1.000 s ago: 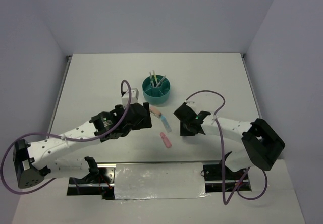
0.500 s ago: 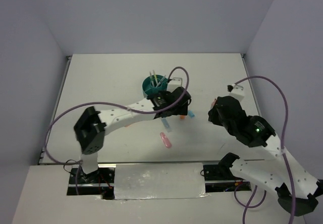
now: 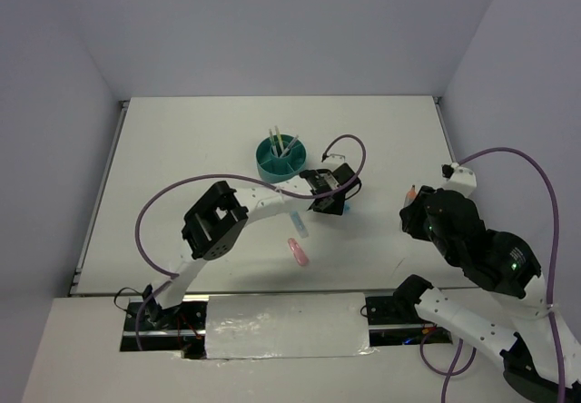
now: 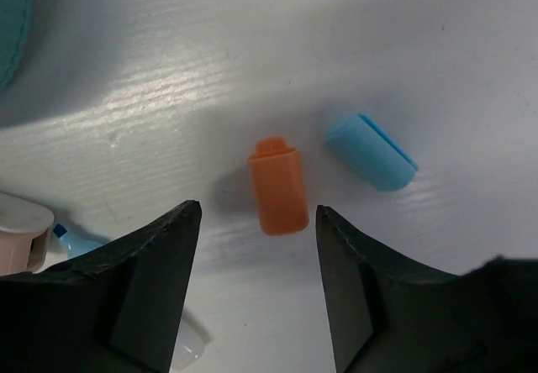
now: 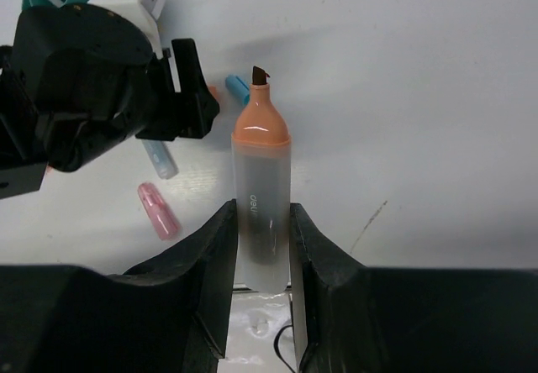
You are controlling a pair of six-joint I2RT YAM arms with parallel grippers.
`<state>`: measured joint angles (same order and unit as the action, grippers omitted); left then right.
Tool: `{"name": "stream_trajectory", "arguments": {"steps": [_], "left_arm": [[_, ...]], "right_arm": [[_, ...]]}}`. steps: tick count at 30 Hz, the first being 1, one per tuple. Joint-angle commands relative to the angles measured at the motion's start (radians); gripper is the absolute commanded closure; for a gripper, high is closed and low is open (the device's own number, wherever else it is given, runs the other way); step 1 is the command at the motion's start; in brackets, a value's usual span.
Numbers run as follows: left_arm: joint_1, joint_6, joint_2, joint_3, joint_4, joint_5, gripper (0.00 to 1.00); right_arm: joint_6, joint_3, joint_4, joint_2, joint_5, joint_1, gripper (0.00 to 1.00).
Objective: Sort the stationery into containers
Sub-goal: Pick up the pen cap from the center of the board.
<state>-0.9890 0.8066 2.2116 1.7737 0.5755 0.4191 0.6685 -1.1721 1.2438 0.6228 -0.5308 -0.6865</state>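
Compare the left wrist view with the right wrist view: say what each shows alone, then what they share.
Only the left wrist view: the orange cap in full, lying on the table between the fingers of the open left gripper, touching neither. Only the right wrist view: the uncapped highlighter clamped in the right gripper, and a pink item lying on the table. Both: the blue cap, a teal edge of the organizer, and the left gripper, seen from outside in the right wrist view.
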Motion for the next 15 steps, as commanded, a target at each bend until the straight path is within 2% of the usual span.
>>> {"name": "stream_trajectory", "arguments": {"steps": [1,10,12,15], "left_arm": [[0.013,-0.029,0.036,0.033,-0.023,-0.029,0.31],[0.024,-0.081,0.053,0.004,-0.063,-0.034,0.36],[0.026,-0.141,0.042,-0.017,-0.111,-0.057,0.41],[0.024,-0.250,-0.004,-0.077,-0.166,-0.092,0.59]], "right_arm": [[-0.044,-0.008,-0.013,-0.023,0.015,0.002,1.00],[-0.075,-0.012,-0.043,-0.038,0.075,0.002,1.00],[-0.081,-0.021,-0.049,-0.046,0.087,0.002,1.00],[-0.099,-0.024,-0.072,-0.061,0.120,0.004,1.00]]}}
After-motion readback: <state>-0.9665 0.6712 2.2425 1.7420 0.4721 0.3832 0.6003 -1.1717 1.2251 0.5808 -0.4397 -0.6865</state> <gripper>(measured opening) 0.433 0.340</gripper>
